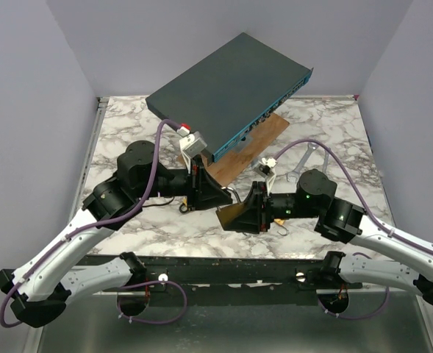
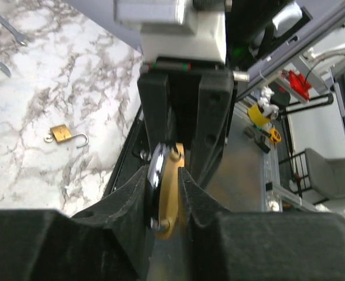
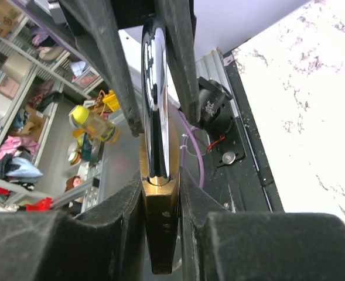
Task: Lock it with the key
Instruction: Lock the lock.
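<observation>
In front of the dark teal flat metal box (image 1: 227, 84), the left gripper (image 2: 163, 175) is clamped on the chrome shackle (image 3: 156, 99) of a brass padlock (image 3: 159, 234). The right gripper (image 3: 159, 181) is closed on the padlock's body. A smaller brass lock (image 2: 62, 133), its shackle open, lies on the marble table (image 1: 334, 147).
</observation>
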Tool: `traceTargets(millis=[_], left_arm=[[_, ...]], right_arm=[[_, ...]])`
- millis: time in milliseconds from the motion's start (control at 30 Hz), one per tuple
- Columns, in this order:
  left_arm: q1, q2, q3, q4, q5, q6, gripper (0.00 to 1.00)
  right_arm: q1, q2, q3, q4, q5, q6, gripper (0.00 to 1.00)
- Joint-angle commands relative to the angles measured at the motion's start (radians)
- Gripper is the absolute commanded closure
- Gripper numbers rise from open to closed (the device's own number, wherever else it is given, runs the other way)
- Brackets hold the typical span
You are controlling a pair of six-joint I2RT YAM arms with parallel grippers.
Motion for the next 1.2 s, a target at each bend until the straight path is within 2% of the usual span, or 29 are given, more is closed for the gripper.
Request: traceTargets(millis=[0, 133, 300, 567, 733, 767, 833, 867, 933, 967, 1033, 1133, 1167], left_arm=[[0.024, 0.002, 0.057, -0.164, 0.141, 0.074, 0.75], [0.033, 0.014, 0.080, -0.203, 0.147, 0.095, 0.75], [0.071, 0.033, 0.084, -0.162, 0.173, 0.051, 0.71], [0.117, 0.080, 0.115, -0.146, 0.232, 0.046, 0.72], [0.123, 0.092, 0.113, -0.152, 0.262, 0.052, 0.78], [0.124, 0.093, 0.112, -0.151, 0.265, 0.051, 0.81], [0.123, 0.094, 0.106, -0.151, 0.279, 0.048, 0.97], [0.123, 0.091, 0.102, -0.151, 0.282, 0.045, 1.00], [0.124, 0.075, 0.095, -0.144, 0.271, 0.039, 1.00], [0.125, 0.065, 0.098, -0.138, 0.265, 0.032, 1.00], [0.126, 0.050, 0.125, -0.128, 0.254, 0.014, 1.00], [0.127, 0.036, 0.175, -0.129, 0.226, -0.003, 1.00], [0.127, 0.029, 0.189, -0.127, 0.215, -0.008, 1.00]], right_arm=[[-0.010, -0.047, 0.039, 0.072, 0.065, 0.011, 0.99], [-0.011, -0.047, 0.037, 0.073, 0.050, 0.008, 0.99], [-0.011, -0.022, 0.034, 0.068, 0.000, 0.005, 0.99], [-0.011, -0.018, 0.046, 0.044, -0.037, -0.013, 0.99], [-0.011, -0.021, 0.052, 0.002, -0.046, -0.022, 0.99], [-0.011, -0.018, 0.054, -0.003, -0.048, -0.024, 0.99], [-0.011, -0.014, 0.053, -0.005, -0.044, -0.026, 0.99], [-0.010, -0.014, 0.054, -0.008, -0.035, -0.028, 0.99], [-0.011, -0.015, 0.063, -0.012, -0.010, -0.039, 0.99], [-0.011, -0.015, 0.070, -0.013, 0.006, -0.045, 0.97], [-0.011, -0.019, 0.086, -0.003, 0.028, -0.059, 0.79], [-0.011, -0.025, 0.114, 0.030, 0.037, -0.076, 0.46], [-0.011, -0.029, 0.122, 0.033, 0.037, -0.084, 0.39]])
